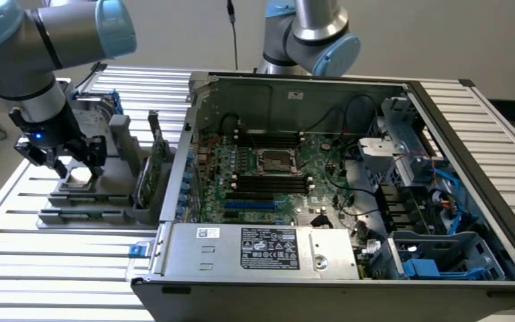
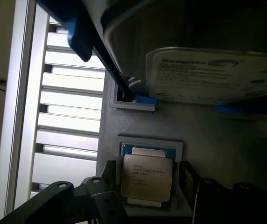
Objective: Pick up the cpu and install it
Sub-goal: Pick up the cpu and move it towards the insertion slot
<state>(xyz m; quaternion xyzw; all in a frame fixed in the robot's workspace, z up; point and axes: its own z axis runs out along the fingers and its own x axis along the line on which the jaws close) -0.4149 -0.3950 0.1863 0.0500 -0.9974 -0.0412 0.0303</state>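
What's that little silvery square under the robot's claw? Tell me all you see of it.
It is the cpu: a small flat square chip with a pale metal lid bearing fine print and a darker edge around it. It lies flat in a shallow grey holder near the hard drive. The gripper's open fingers stand on either side; whether they touch it is unclear.

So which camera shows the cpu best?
The wrist view: the cpu lies close up, its silvery top and printing plain. In the exterior view it is a small pale spot on the grey holder.
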